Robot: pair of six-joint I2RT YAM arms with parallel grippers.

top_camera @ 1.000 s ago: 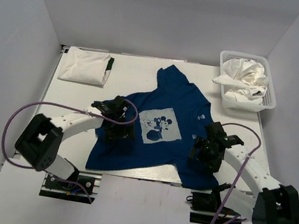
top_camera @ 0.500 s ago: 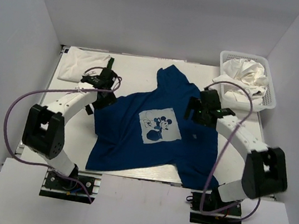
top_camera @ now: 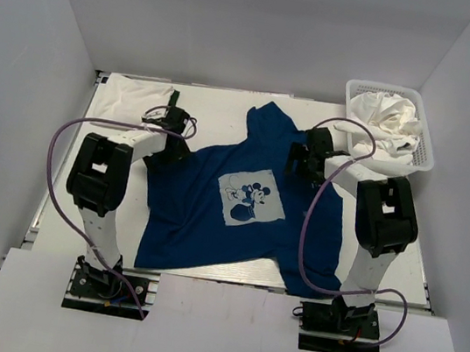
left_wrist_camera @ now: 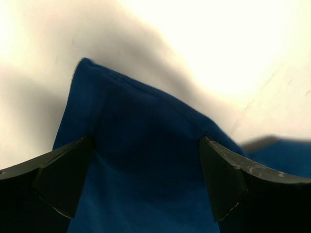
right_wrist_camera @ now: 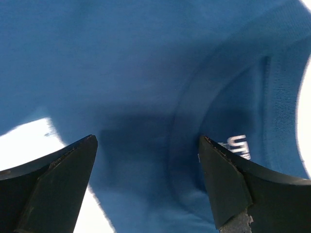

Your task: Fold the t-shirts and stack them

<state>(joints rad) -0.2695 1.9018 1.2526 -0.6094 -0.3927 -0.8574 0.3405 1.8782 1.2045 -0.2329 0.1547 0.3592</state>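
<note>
**A:** Any rundown of the layout? Biggest stuff first pls.

**B:** Sure. Got a white table (top_camera: 219,107) with the blue shirt (top_camera: 210,225) spread front-up across the middle, collar toward the right side. Over in the far right corner, a basket (top_camera: 425,158) heaped with crumpled white shirts (top_camera: 388,113). Far left corner, a folded white shirt (top_camera: 124,87) with dark edging. Then the pale mouse print (top_camera: 250,201) square in the blue chest.

**A:** And the claws? Holding anything?

**B:** Nope. Seeing the left gripper (top_camera: 169,141) down at the hem corner on the left side, jaws spread wide, blue cloth between the tips but not pinched. Same deal with the right gripper (top_camera: 303,162) by the collar: wide open, neckband and label between the fingers (right_wrist_camera: 228,189), gripping nothing. Can't tell whether either set of tips actually touches the fabric.
</note>
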